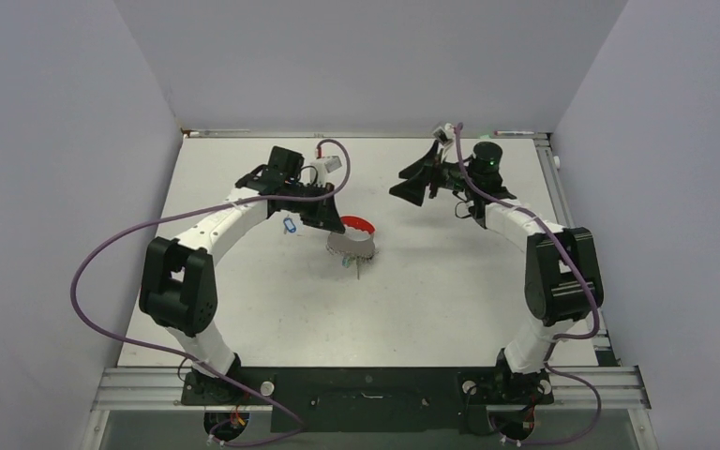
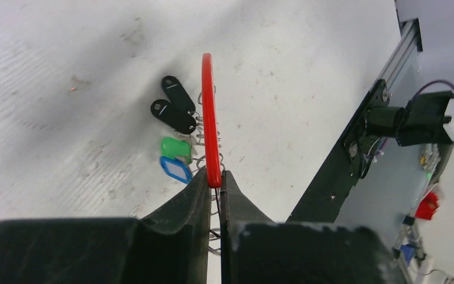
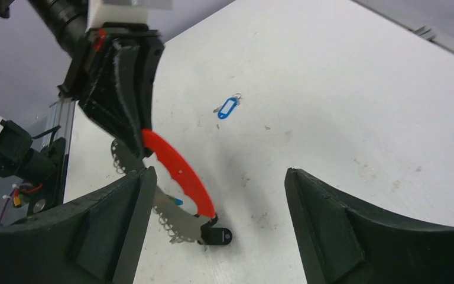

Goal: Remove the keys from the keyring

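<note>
Filling the overhead view is a white counter [image 1: 272, 309] with grey walls around it. The left arm [image 1: 216, 225] and the right arm [image 1: 525, 225] curve in from the near edge toward the far half.

The left hand [image 2: 214, 177] is closed, its two fingers pinching the red part of the keyring [image 2: 208, 118] near the middle of the counter. The right hand [image 3: 219, 171] is wide open and holds nothing, well apart from the ring on the far right side.

From the left hand the ring's red arc runs down into a silvery-grey part. The keys [image 2: 176, 136] hang bunched on the ring, with two black tags, one green and one blue. One blue-tagged key [image 3: 227, 107] lies alone on the counter, just beside the left hand.
</note>
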Controlling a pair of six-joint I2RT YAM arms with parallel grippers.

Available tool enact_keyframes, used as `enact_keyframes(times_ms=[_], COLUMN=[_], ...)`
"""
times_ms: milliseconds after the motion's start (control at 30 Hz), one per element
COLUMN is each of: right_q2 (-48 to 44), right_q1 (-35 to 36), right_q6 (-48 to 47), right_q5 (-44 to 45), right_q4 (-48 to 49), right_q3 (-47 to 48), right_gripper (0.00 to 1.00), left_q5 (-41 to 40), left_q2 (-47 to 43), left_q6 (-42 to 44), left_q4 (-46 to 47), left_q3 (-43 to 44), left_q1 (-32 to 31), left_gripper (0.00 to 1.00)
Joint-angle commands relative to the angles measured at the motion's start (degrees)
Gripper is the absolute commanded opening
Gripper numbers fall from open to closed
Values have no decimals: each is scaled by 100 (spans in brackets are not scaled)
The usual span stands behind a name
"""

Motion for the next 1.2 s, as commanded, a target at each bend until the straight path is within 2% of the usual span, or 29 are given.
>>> enact_keyframes(times_ms=[0,167,367,600,767,967,1167], right_q2=[-409,-402,-326,-254,-228,-129,-82], right_q1=[-513,-1165,-1501,-1509,-1502,-1504,-1504], right_q6=[1057,2171,2762,3063,3091,3390,3567], right_q5=[-163,-181,-227,-229,-237,-241,-259], right_q4=[1471,2647,3366,3807,3843,4249,4451], right_q3=[-170,-430,-657,-745,-782,-837,-850], right_gripper=[83,84,86,87,87,88,88], left_q5=[305,690,1201,1184,1175,1182,911], left_q2=[-546,-587,-280,597,861,1258,1736], left_q6=[790,778,192,-640,-814,-764,-304], left_q4=[437,831,1981,2905,3467,3441,2571], left_q3=[74,-84,-672,-750,-711,-403,275], left_q1=[-618,-940,-1036,-483,-58,327,490], left_gripper=[0,0,0,0,0,0,0])
